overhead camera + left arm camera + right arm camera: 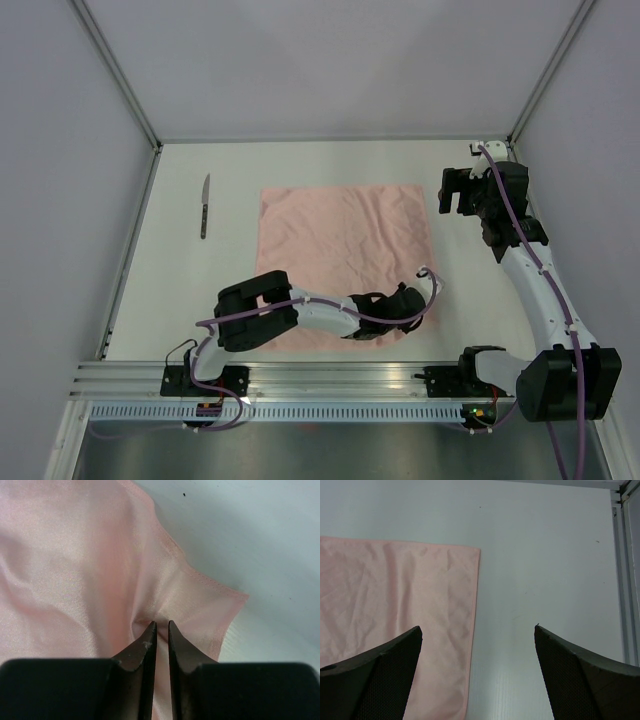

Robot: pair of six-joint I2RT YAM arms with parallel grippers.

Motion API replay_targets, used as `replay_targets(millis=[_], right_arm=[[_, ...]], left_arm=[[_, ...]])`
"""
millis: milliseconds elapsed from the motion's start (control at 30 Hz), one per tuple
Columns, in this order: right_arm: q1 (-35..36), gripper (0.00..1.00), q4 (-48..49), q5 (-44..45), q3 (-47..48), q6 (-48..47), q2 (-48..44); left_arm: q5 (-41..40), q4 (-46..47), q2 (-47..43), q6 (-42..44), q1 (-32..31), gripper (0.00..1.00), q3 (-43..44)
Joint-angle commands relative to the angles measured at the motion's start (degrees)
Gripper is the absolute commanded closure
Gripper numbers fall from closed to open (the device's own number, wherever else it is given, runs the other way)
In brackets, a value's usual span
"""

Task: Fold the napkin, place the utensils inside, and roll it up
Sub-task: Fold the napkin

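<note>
The white desk [330, 165] carried a salmon-pink napkin [340, 240] spread open as a lightly creased square sheet, puckered near its near right corner, while a knife [205, 205] lay well apart to the napkin's left, level with its far half, blade pointing away.

Top cam looks down on the whole table [200, 285] from behind, wrist cams sit way closer, all three share the napkin [340, 250].
</note>
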Motion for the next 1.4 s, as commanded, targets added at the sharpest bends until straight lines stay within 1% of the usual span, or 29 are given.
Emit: replay_targets(millis=[0, 300, 400, 467, 500, 867, 1067, 1367], right_arm=[[0.13, 0.02, 0.54, 0.32, 0.36, -0.26, 0.1], [0.13, 0.02, 0.54, 0.14, 0.45, -0.52, 0.01], [0.13, 0.02, 0.63, -0.03, 0.36, -0.44, 0.01], [0.13, 0.02, 0.54, -0.12, 0.36, -0.44, 0.1], [0.04, 0.02, 0.54, -0.12, 0.36, -0.44, 0.01], [0.13, 0.02, 0.63, 0.06, 0.36, -0.61, 0.1], [0.13, 0.02, 0.63, 0.06, 0.45, -0.7, 0.1], [0.13, 0.02, 0.71, 0.14, 0.54, -0.7, 0.1]], left_arm=[[1.07, -3.8, -1.22, 5.22, 0.86, 0.8, -2.07], [5.64, -0.47, -4.56, 7.07, 0.6, 0.72, -4.0], [6.96, 1.12, -6.05, 7.86, 0.07, 0.64, -4.0], [7.49, 1.65, -6.67, 8.64, -0.37, 0.62, -3.57], [7.58, 1.74, -6.76, 8.82, -0.72, 0.59, -3.13], [10.04, 2.7, -6.23, 10.41, -3.97, 0.44, -0.49], [11.09, 4.02, -5.35, 10.32, -4.85, 0.4, 0.21], [14.96, 4.02, -2.46, 10.85, -5.47, 0.39, 2.5]])
